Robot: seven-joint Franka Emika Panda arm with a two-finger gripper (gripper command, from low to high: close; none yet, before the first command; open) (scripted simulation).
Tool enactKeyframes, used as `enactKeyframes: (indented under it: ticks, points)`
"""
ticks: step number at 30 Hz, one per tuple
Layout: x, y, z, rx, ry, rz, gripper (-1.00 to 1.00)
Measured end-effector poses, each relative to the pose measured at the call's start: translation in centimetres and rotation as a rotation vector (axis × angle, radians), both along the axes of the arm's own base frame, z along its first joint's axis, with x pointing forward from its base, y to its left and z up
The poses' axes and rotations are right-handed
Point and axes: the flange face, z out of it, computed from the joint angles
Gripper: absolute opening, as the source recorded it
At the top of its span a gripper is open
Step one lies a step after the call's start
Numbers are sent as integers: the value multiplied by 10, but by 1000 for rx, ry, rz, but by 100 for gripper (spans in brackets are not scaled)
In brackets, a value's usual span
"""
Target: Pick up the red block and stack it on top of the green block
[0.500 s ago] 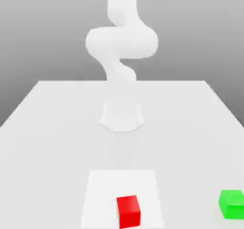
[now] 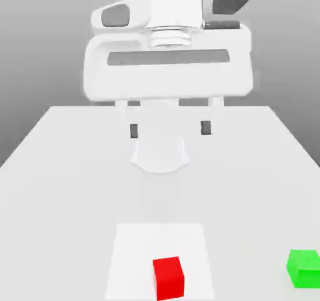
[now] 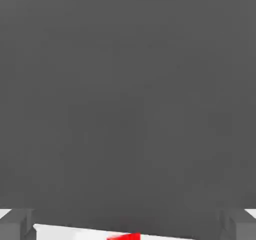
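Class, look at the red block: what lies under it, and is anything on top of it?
The red block rests on a white square patch of the table. Its top is bare. The patch directly beneath it is hidden.

A pale grey counter point(image 2: 62, 168) carries a brighter white square patch point(image 2: 134, 249) near its front edge; the red block point(image 2: 169, 278) sits on that patch, and the green block point(image 2: 304, 268) rests well apart, toward the exterior view's right
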Motion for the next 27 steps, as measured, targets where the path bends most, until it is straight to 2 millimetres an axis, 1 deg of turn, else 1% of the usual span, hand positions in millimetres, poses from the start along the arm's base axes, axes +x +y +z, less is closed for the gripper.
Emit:
enactKeyframes:
  ticks: [4, 6, 9, 14, 15, 20, 21, 22, 24, 26, 27]
  points:
    - [1, 3, -78, -16, 114, 27, 0]
    - [-3, 4, -116, -25, 172, 40, 0]
    - [-15, 4, -172, -41, 257, 58, 0]
    - [-19, 4, -241, -46, 284, 65, 0]
    - [-20, 3, -250, -46, 285, 65, -100]
    - [-20, 4, -250, -46, 285, 65, -100]
    - [-20, 4, -255, -46, 285, 65, -100]
    - [-20, 4, -251, -46, 285, 65, -100]
    - [-19, 4, -232, -46, 285, 65, -100]
    - [-19, 4, -208, -46, 285, 65, -100]
    - [-19, 9, -196, -48, 285, 83, -100]
